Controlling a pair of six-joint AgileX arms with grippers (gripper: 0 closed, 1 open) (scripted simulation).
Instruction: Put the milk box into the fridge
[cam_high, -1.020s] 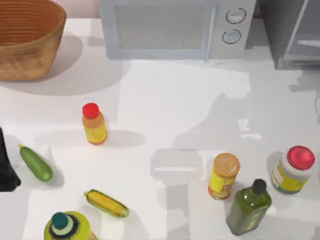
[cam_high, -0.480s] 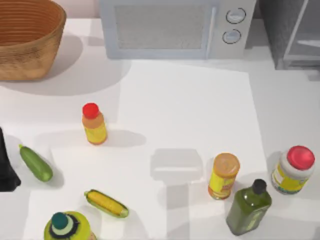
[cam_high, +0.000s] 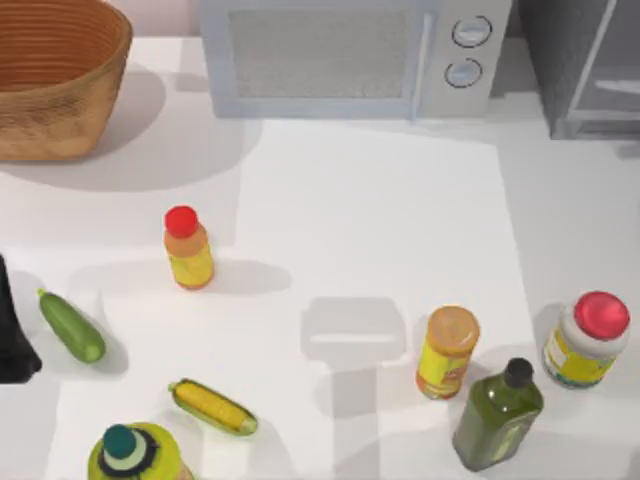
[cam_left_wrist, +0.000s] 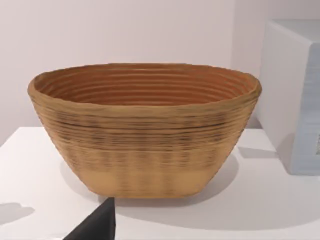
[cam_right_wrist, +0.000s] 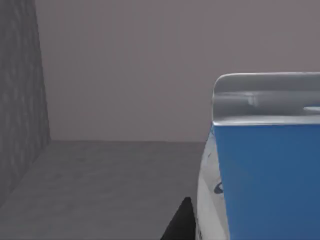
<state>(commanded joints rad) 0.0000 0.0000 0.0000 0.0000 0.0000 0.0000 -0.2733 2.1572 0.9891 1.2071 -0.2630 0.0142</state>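
Milk box (cam_right_wrist: 270, 165) upright outside fridge (cam_right_wrist: 100, 185), close before right wrist camera. Right gripper's grasp state: cannot tell. Left arm (cam_high: 12, 335) parked at table's left edge, facing wicker basket (cam_left_wrist: 145, 130); grip unclear.

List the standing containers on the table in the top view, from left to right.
Green-capped yellow bottle → red-capped yellow bottle → orange-lidded can → dark green bottle → red-lidded white jar.
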